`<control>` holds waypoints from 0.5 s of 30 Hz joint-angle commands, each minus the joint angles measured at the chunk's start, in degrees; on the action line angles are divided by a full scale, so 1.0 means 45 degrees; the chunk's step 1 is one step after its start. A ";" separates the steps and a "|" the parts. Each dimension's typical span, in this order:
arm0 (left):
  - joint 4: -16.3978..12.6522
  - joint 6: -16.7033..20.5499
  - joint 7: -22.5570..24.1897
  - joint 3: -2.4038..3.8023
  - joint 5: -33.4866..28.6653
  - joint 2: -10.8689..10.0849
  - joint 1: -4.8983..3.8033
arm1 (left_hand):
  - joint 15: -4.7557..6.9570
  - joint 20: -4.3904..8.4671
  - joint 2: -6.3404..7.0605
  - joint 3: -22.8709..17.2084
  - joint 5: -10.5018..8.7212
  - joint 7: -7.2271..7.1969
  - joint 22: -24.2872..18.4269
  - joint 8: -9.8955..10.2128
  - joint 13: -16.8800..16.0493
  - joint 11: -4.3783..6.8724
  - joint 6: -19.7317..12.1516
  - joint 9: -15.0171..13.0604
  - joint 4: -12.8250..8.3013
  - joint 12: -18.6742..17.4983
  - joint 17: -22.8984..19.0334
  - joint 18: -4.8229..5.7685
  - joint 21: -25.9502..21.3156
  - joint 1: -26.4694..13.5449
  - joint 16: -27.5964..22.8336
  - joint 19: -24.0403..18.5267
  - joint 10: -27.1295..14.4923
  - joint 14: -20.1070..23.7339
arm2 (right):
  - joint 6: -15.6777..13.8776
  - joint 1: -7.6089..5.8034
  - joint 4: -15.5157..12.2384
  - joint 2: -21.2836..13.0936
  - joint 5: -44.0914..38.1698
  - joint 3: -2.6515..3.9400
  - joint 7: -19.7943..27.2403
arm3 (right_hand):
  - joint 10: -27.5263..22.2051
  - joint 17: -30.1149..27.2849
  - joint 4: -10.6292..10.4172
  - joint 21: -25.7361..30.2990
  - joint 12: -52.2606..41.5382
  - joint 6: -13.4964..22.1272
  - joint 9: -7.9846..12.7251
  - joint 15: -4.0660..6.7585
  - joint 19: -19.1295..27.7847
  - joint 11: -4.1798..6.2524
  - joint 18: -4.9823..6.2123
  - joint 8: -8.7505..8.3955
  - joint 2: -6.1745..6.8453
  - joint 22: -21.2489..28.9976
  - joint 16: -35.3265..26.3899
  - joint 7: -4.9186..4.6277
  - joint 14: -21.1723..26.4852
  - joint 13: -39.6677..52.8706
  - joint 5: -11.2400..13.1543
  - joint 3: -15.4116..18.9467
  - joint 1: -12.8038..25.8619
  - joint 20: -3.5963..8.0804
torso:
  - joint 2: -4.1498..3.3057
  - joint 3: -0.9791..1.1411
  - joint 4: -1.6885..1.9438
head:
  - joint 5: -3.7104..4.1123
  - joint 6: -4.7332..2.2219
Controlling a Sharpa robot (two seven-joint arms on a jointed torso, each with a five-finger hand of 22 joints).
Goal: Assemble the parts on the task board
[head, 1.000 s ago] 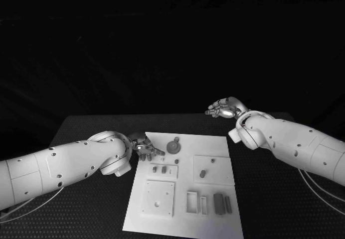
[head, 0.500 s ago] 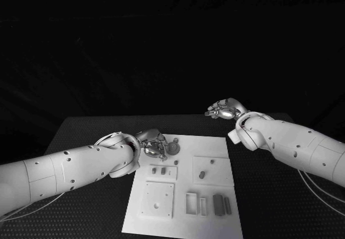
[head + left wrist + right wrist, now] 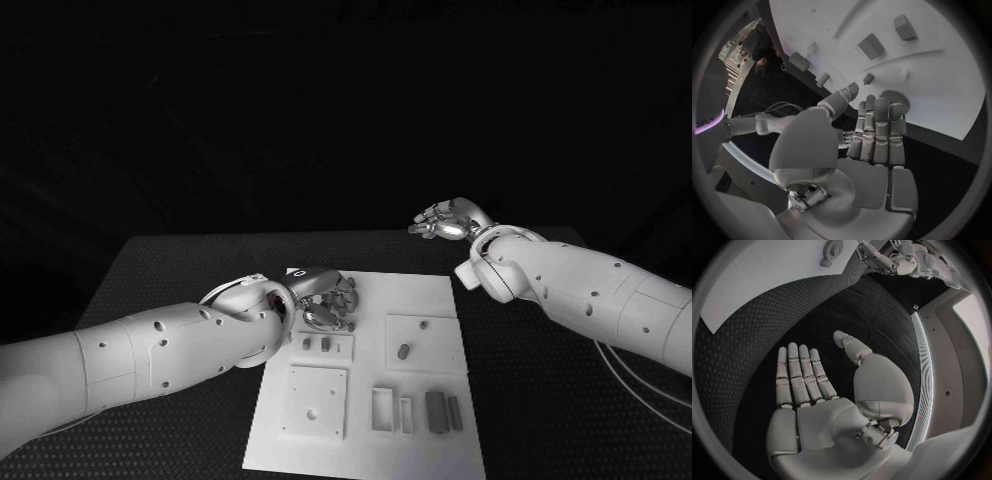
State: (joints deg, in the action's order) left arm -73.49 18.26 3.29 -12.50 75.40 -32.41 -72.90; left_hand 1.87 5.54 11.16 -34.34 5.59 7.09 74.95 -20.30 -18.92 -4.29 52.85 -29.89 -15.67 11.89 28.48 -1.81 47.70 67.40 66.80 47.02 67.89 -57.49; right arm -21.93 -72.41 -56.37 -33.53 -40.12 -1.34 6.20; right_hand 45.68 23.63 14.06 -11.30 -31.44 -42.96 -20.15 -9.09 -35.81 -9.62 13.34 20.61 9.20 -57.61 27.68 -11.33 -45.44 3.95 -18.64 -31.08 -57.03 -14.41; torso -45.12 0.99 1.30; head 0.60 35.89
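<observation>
The white task board [image 3: 418, 300] lies in the middle of the black table. My left hand [image 3: 329, 303] hangs over its far left corner, fingers bent and side by side, holding nothing. In the left wrist view its fingertips [image 3: 879, 109] reach the edge of a round disc part [image 3: 901, 99]; whether they touch it I cannot tell. A small peg [image 3: 869, 78] and two small blocks [image 3: 871, 46] stand further along the board. My right hand [image 3: 450, 220] is raised beyond the board's far right corner, flat and open [image 3: 811, 385] over bare table.
On the board nearer me are two small upright pieces [image 3: 317, 343], an oval piece [image 3: 404, 350], a square plate [image 3: 317, 398], a slotted frame [image 3: 387, 408] and two dark bars [image 3: 444, 408]. Black table [image 3: 577, 400] surrounds the board.
My left hand has moved right from the board's left edge to over the round disc part, now covering it in the head view. The right hand has stayed put.
</observation>
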 commanded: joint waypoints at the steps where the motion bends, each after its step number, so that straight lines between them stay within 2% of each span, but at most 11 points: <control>1: 0.0086 -0.0082 0.0314 -0.0011 0.1569 0.0171 0.0091 | 0.0006 0.0452 -0.0041 0.0096 -0.0033 0.0004 0.0112 0.0061 0.0108 -0.0013 0.0145 0.0033 0.0009 -0.0177 0.0076 -0.0238 0.0159 0.0055 0.0206 0.0182 0.0045 -0.0181 | 0.0148 0.0007 -0.0038 0.0019 -0.0078 0.0001 0.0137 | 0.0131 -0.0017 -0.0035 0.0085 0.0077 0.0093 0.0019 -0.0079 -0.0041 0.0000 0.0193 0.0043 -0.0060 0.0013 -0.0067 -0.0034 -0.0034 -0.0015 -0.0080 0.0039 0.0083 -0.0067 | 0.0006 0.0000 0.0002 | 0.0016 0.0010; 15: 0.0578 -0.0319 -0.0027 -0.0014 0.2204 0.0539 0.0301 | -0.0200 0.0277 -0.0001 0.0103 -0.0043 0.0127 0.0205 0.0435 0.0660 -0.0258 -0.0049 0.0233 0.0220 -0.1164 0.0142 -0.0471 0.0286 -0.0095 0.0622 0.0383 -0.0359 -0.0454 | 0.0145 0.0007 -0.0057 0.0023 -0.0078 0.0002 0.0143 | 0.0137 -0.0023 -0.0038 0.0096 0.0084 0.0092 0.0021 -0.0078 -0.0047 -0.0002 0.0196 0.0046 -0.0061 0.0013 -0.0069 -0.0036 -0.0037 -0.0014 -0.0084 0.0045 0.0076 -0.0068 | 0.0005 0.0011 0.0008 | 0.0077 0.0020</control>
State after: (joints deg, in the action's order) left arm -70.90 17.67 3.35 -12.60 83.57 -30.28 -71.63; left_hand 0.93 5.93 11.16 -33.99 5.59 7.59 74.94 -18.47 -15.98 -5.44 52.92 -28.89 -15.00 6.83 29.05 -2.63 48.81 67.40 69.27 48.34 66.54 -59.28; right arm -21.93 -72.40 -56.50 -33.49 -40.12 -1.34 6.21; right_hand 46.09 23.59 14.06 -11.08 -31.44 -42.96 -20.10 -9.09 -35.81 -9.61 13.34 20.61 9.20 -57.62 27.68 -11.33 -45.44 3.95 -18.64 -31.08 -57.03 -14.41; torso -45.12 1.02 1.31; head 0.93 35.91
